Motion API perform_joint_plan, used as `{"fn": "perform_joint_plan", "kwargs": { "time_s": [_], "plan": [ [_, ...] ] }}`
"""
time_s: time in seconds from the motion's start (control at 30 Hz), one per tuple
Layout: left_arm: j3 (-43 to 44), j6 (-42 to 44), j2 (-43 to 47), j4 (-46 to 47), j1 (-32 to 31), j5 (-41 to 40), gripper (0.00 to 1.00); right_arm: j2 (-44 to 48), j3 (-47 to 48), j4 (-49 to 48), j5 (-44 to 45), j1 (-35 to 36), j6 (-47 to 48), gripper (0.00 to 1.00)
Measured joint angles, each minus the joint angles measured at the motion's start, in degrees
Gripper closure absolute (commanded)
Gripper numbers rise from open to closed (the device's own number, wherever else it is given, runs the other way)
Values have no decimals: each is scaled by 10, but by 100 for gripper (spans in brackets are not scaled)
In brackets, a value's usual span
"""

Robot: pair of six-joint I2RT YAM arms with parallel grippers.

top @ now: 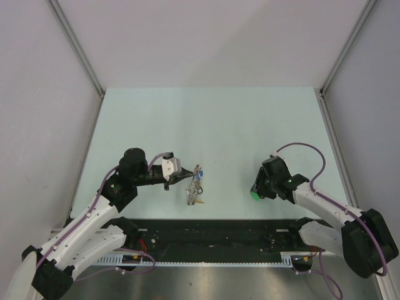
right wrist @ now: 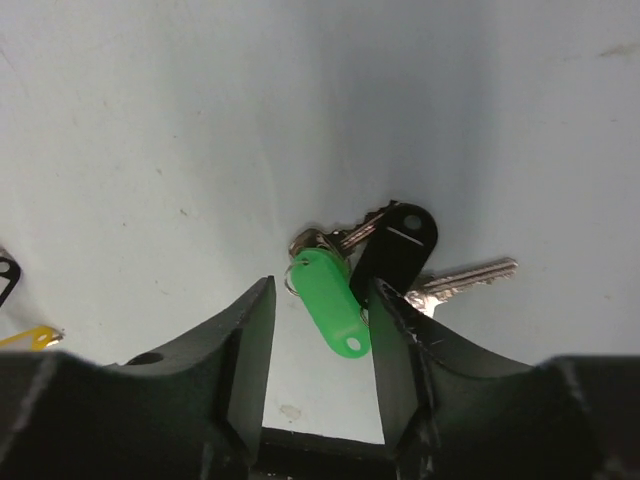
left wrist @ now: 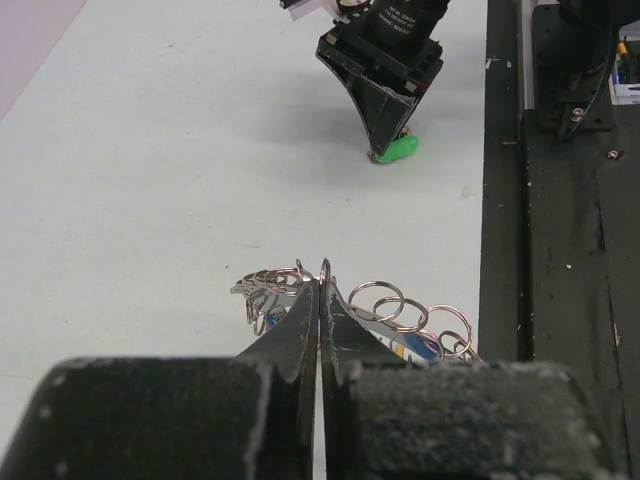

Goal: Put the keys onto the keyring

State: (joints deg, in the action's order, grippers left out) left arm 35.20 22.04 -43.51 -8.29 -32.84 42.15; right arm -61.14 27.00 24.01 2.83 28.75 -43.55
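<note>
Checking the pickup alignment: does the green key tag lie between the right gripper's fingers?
Yes, the right wrist view shows the green key tag lying between the two spread fingers of the right gripper.

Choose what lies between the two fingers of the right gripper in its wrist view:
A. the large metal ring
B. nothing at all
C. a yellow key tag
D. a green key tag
D: in the right wrist view the green key tag sits in the gap between the fingers of the right gripper, which stand apart, and the black key tag is just beside it.
</note>
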Motion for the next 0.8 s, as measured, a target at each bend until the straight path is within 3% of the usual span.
{"fn": "perform_joint_plan", "kwargs": {
  "time_s": [0.13,0.33,0.53,0.8],
  "plan": [
    [0,0,0,0,0,0,100,-28,0,-35,-42,7,1,67],
    [-2,0,0,0,0,-3,100,-104,14,-115,-104,43,7,65],
    [-4,0,1,0,0,-13,100,-112,73,-102,-83,60,45,62],
    [-4,0,5,0,0,-17,100,-80,83,-48,-41,13,112,71]
  ]
}}
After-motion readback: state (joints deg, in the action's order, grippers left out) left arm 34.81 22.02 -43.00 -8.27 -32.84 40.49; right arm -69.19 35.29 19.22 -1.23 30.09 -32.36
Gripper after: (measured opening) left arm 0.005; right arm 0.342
